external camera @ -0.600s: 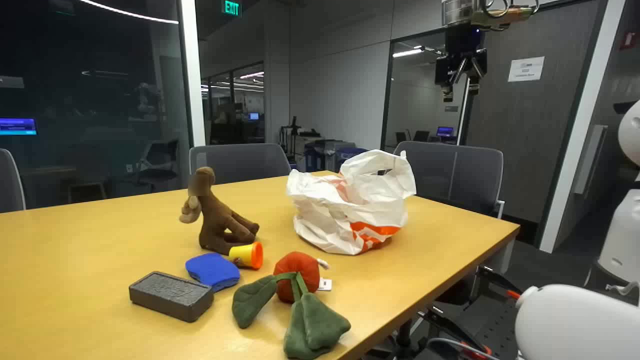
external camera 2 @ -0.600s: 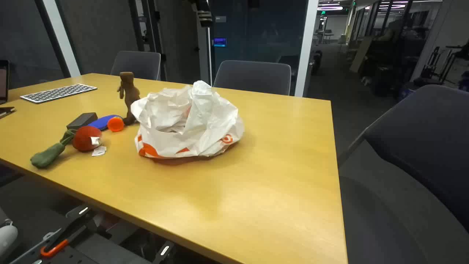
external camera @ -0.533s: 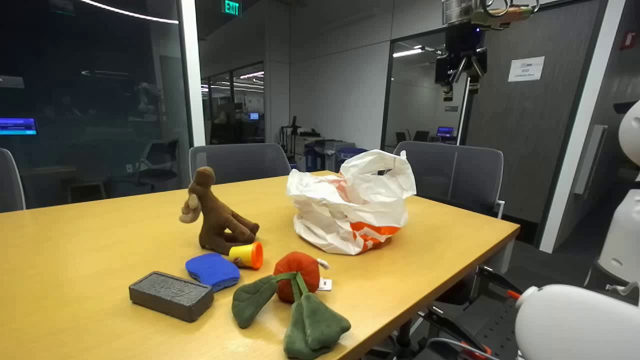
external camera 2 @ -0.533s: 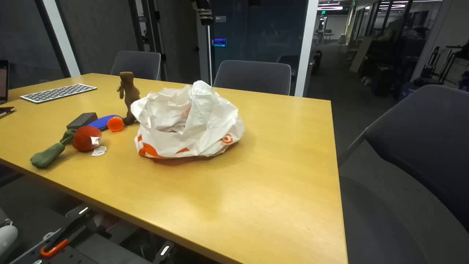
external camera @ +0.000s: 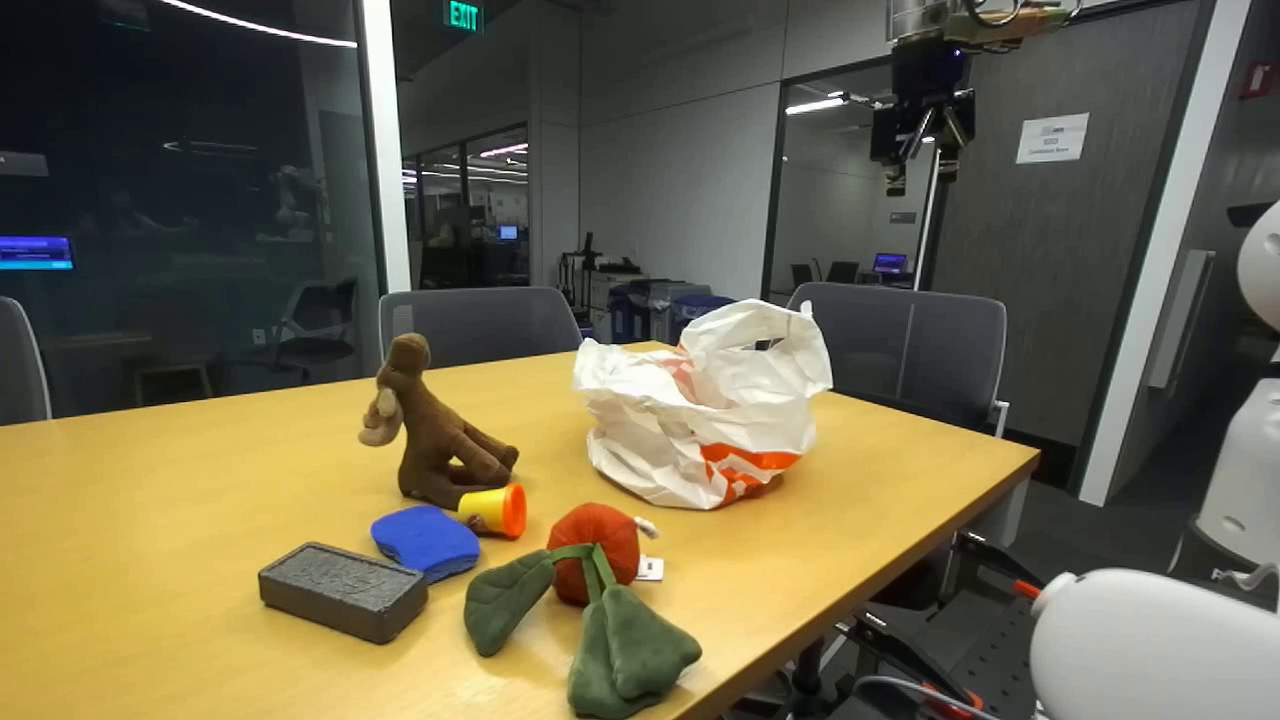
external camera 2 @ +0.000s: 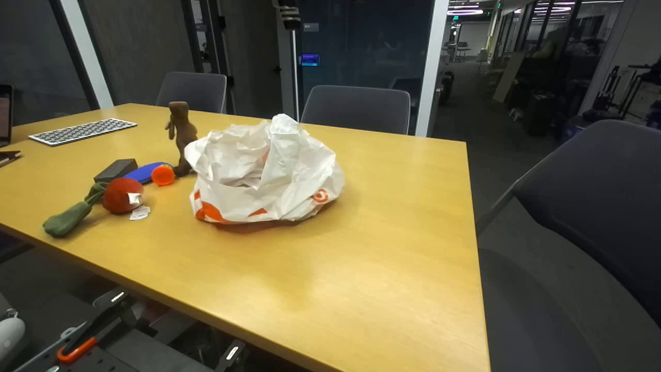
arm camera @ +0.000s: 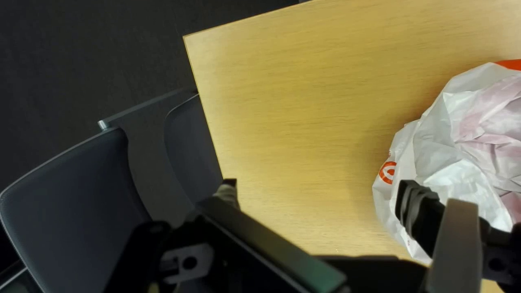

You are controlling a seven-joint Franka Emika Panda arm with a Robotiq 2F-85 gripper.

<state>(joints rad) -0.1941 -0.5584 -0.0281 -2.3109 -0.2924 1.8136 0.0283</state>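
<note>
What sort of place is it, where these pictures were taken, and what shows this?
Probably an office meeting room: dark grey, rounded-back chairs stand around a broad, light-brown, wood-grain table, and a green, lit EXIT sign shows beyond.

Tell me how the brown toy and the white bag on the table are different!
The brown toy is slim and upright, while the white bag is much wider and bulkier. The brown toy has a rounded, stuffed-looking body; the white bag is thin, crumpled and gaping open at the top. The brown toy has beige parts, but the white bag has red-orange marks. Both rest on the table.
</note>
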